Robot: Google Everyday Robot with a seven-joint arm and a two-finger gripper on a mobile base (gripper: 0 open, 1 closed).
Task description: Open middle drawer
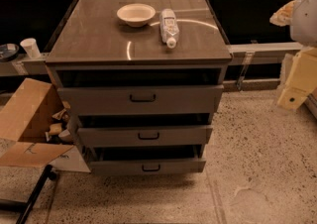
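Observation:
The grey-brown cabinet (99,34) stands in the middle of the view with three drawers. The middle drawer (109,136) has a low flat front and a small black handle (148,136). A dark gap shows above its front. The taller top drawer (89,100) sits above it and the similar bottom drawer (114,167) below it. My gripper (296,86) is at the right edge of the view, well to the right of the cabinet, about level with the top drawer and apart from every drawer.
A white bowl (135,14) and a plastic bottle (169,27) lying on its side rest on the cabinet top. An open cardboard box (27,119) sits on the floor at the left, with a black stand leg (32,198) in front. A paper cup (30,47) stands on a shelf behind.

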